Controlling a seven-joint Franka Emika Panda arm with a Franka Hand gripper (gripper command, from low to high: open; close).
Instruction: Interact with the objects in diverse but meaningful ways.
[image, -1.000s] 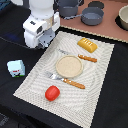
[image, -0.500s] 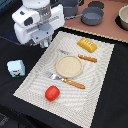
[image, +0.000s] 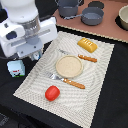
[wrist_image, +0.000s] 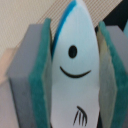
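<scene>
The white-and-blue milk carton (image: 16, 68) stands just off the placemat on the exterior view's left. In the wrist view another white-and-blue thing shows a smiling face and fills the gap in my gripper (wrist_image: 75, 75). A teal pad (wrist_image: 42, 80) presses on each side of it, and I hold it. The gripper's white body (image: 27, 37) hangs near the carton. A red tomato (image: 52, 92), a yellow bread loaf (image: 87, 45) and a dark grey pot (image: 69, 8) are also in view.
On the striped placemat (image: 100, 85) lie a tan plate (image: 68, 66), a fork (image: 67, 80) and a knife (image: 80, 56) with orange handles. A second dark pot (image: 93, 16) and a pale bowl (image: 123, 17) sit on the brown board behind.
The arm has moved toward the exterior view's left and down, from beside the placemat's far corner to its left edge. The carton and the other items that I do not hold have not moved.
</scene>
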